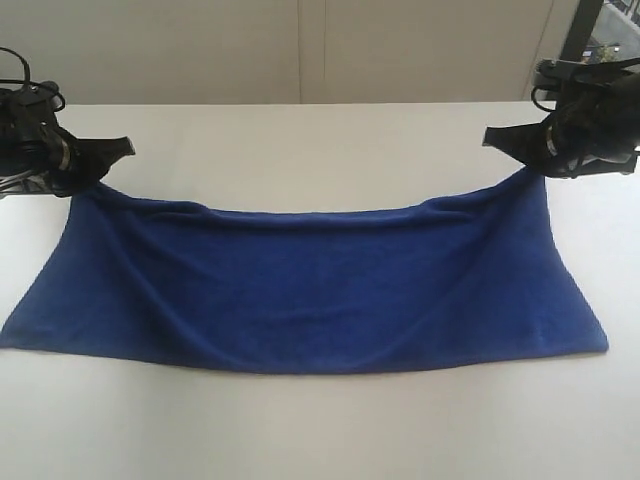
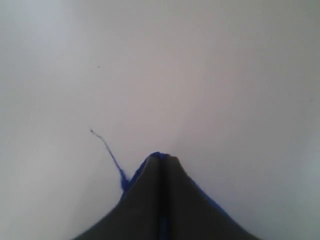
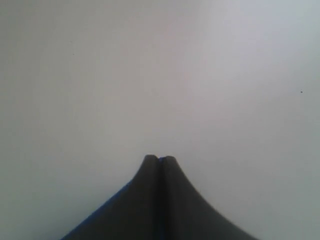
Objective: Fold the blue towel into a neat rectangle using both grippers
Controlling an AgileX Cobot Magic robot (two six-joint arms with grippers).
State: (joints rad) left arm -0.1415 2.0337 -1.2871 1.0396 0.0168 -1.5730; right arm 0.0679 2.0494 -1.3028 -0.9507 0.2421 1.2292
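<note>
Two layers of concern are raised by this moment, and they are best taken from the front of the table [image 1: 320, 430] backwards. Nearest, the front hem of the blue towel [image 1: 300, 290] is seen lying flat on the white surface, spread wide. Further back, the cloth is drawn upwards and a sag is formed in the middle of the far hem. At the far corners the cloth is gathered into the left gripper [image 2: 161, 158] and the right gripper [image 3: 160, 159]. Both pairs of jaws are pressed fully together. A sliver of blue is shown at the tip of the left pair, with a loose thread [image 2: 107, 150] trailing beside it. At the right pair only a faint blue edge is shown along the side (the pinch itself is hidden). Beyond the arms, a plain pale wall [image 1: 300, 50] is seen.

The fold is judged to be only begun: the far hem is raised but not yet carried over the front one. A slip is the main risk, since very little cloth appears to be caught in each pinch. If the arms are moved at unequal speed or height, a skewed fold would be produced. The central sag could be bunched into a crease if the corners are brought closer together.
</note>
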